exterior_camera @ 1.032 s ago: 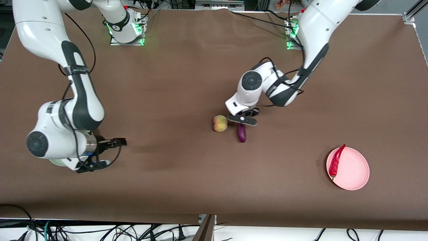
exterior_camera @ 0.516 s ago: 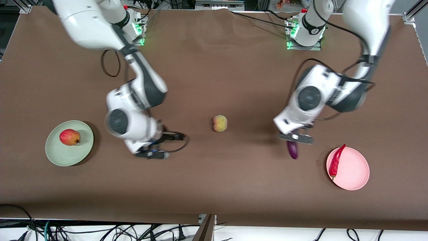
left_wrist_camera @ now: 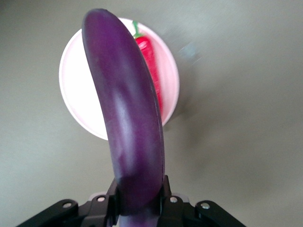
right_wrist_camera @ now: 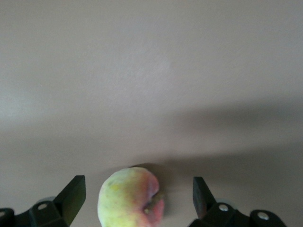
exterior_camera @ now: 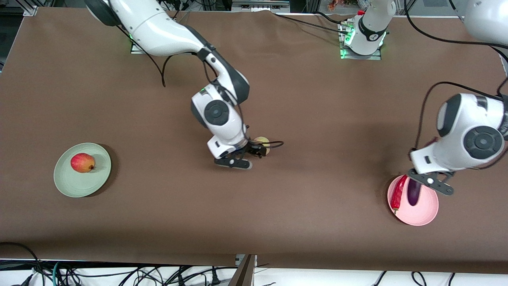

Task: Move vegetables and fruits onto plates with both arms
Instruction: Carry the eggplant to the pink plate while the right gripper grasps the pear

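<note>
My left gripper is shut on the purple eggplant and holds it over the pink plate; the left wrist view shows the eggplant clamped between the jaws above the plate. The red chili pepper lies on that plate, also seen in the left wrist view. My right gripper is open over the pale peach at the table's middle; the peach sits between the spread fingers. The red fruit rests on the green plate toward the right arm's end.
The brown table cover spans the whole work area. The arm bases stand along the edge farthest from the front camera. Cables hang below the table's near edge.
My left gripper carried the eggplant from the table's middle to over the pink plate. My right arm swung from the green plate to the peach, uncovering the red fruit on that plate.
</note>
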Motion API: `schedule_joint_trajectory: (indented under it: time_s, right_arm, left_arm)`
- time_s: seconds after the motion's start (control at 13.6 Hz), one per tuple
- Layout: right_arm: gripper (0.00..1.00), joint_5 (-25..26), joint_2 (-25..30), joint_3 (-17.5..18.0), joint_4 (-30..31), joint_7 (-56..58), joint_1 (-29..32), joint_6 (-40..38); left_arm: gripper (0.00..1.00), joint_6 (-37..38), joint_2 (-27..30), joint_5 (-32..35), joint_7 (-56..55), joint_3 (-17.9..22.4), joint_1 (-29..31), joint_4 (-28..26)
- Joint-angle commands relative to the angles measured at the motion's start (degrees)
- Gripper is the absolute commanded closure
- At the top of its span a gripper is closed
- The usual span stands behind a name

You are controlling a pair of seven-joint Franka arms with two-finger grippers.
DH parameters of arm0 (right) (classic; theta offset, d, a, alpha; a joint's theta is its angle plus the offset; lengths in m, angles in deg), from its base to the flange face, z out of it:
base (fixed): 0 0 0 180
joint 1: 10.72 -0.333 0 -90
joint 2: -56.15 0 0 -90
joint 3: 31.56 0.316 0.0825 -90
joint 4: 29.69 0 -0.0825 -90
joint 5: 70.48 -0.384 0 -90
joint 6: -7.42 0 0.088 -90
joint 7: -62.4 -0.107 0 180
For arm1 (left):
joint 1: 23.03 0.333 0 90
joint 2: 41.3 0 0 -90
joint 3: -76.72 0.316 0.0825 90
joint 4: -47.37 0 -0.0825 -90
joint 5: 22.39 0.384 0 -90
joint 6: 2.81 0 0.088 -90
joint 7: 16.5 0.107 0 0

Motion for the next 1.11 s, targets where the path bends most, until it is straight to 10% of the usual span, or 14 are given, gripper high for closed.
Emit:
schedule_joint_trajectory:
  time_s: [0.0,0.59,0.66,0.74,0.88,1.03]
  right_arm:
    - [0.0,3.1,-1.5,-2.6,-0.2,-4.6,-4.0,2.7]
    - [0.0,5.5,-3.6,-3.2,-0.2,-5.2,-6.4,3.4]
    - [0.0,6.1,-4.0,-3.2,-0.2,-5.2,-6.8,3.4]
    - [0.0,6.4,-4.5,-3.2,-0.2,-5.2,-7.2,3.4]
    - [0.03,6.7,-5.3,-3.2,-0.2,-5.0,-7.5,3.7]
    - [0.73,6.7,-5.2,-3.3,-0.2,-4.3,-7.3,3.6]
  left_arm:
    - [0.92,-5.3,-6.6,5.2,9.2,2.9,-0.2,5.5]
    - [0.84,-22.6,-15.6,4.7,20.0,5.1,1.6,5.6]
    - [0.72,-22.8,-15.8,4.7,19.6,5.1,1.6,5.6]
    - [0.13,-22.8,-15.8,4.6,19.2,5.2,1.5,5.6]
    - [0.0,-22.6,-15.2,4.6,19.5,5.1,1.6,5.8]
    - [0.0,-21.4,-13.2,4.5,19.4,4.5,1.7,5.7]
